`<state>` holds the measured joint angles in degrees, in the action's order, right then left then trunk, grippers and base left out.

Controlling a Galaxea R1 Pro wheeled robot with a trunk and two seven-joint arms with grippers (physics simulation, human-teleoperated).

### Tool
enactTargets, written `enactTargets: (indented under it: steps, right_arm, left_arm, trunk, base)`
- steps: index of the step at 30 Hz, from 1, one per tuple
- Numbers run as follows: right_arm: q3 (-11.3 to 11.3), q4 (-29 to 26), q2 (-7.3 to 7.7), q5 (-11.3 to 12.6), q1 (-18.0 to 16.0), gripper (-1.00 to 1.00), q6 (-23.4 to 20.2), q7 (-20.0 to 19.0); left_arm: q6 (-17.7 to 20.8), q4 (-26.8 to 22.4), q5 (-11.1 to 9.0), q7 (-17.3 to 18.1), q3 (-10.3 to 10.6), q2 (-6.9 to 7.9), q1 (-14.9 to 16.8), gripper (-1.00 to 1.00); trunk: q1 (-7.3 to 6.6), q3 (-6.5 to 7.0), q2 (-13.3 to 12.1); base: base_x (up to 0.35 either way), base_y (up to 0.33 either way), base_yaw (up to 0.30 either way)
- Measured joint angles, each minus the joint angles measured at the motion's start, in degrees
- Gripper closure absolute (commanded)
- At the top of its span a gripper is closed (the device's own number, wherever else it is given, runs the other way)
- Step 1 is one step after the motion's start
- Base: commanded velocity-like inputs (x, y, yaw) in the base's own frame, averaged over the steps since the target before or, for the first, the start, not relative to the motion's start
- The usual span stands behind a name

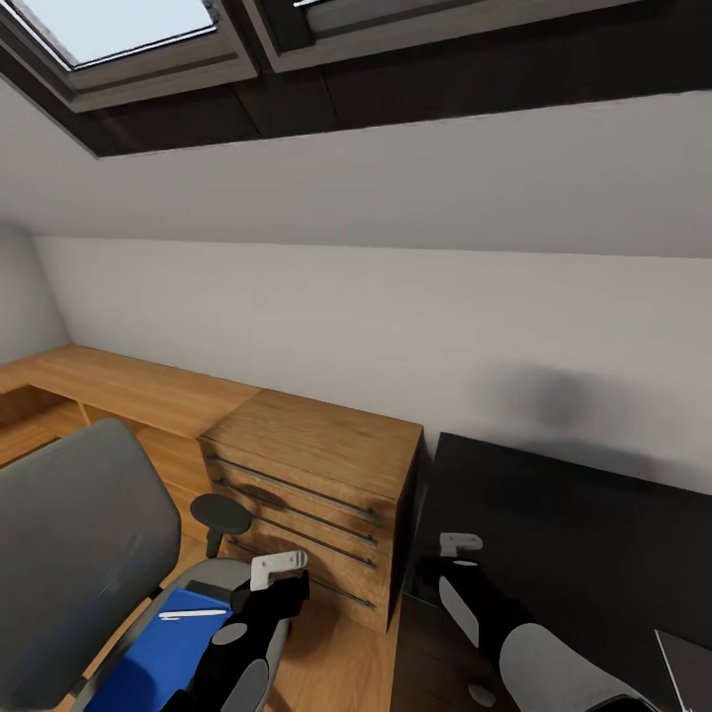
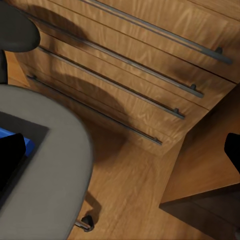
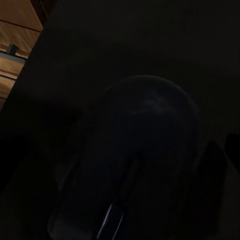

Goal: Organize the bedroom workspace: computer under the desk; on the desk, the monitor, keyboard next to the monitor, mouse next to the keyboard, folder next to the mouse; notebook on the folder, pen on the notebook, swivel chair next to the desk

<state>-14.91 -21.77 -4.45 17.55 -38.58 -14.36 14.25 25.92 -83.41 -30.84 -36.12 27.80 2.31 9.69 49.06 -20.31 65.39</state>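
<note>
My left tool (image 1: 282,576) is hanging over the front edge of the grey padded swivel chair (image 1: 79,554), its fingers standing apart with nothing between them. On the chair seat, beside my left forearm, the flat bright-blue folder (image 1: 158,653) is lying with the thin white-silver pen (image 1: 193,614) resting across its top. The chair's dark round armrest (image 1: 220,512) is sitting just behind my left tool.

My right tool (image 1: 450,569) is hovering over the near corner of the glossy black surface (image 1: 574,534); I cannot tell whether its fingers are apart or together. Through my right wrist camera, the small black rounded mouse (image 3: 135,160) is lying on that dark surface directly under the tool. A grey corner of a flat object (image 1: 689,667) is showing at the surface's near right edge.

Between chair and surface, the light wooden drawer chest (image 1: 316,494) with long metal handles is standing on the wooden floor (image 2: 135,190). To the left of it, a low wooden bench (image 1: 129,391) is running along the white wall (image 1: 396,326), under the skylight windows (image 1: 119,30).
</note>
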Motion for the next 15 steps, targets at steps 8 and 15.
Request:
enactTargets:
  steps: [8, 15]
  right_arm:
    - [0.01, -0.02, 0.0, -0.43, -0.01, 1.0, -0.11, 0.01]
    - [0.01, -0.09, 0.01, -0.53, 0.01, 1.0, -0.15, 0.03]
  left_arm:
    - [0.01, 0.0, 0.0, 0.0, 0.0, -0.02, 0.01, -1.0]
    - [0.09, 0.12, -0.08, 0.01, 0.0, 0.0, 0.01, -1.0]
  trunk:
    - [0.0, 0.0, 0.0]
    - [0.0, 0.0, 0.0]
  base:
    - [0.0, 0.0, 0.0]
    - [0.0, 0.0, 0.0]
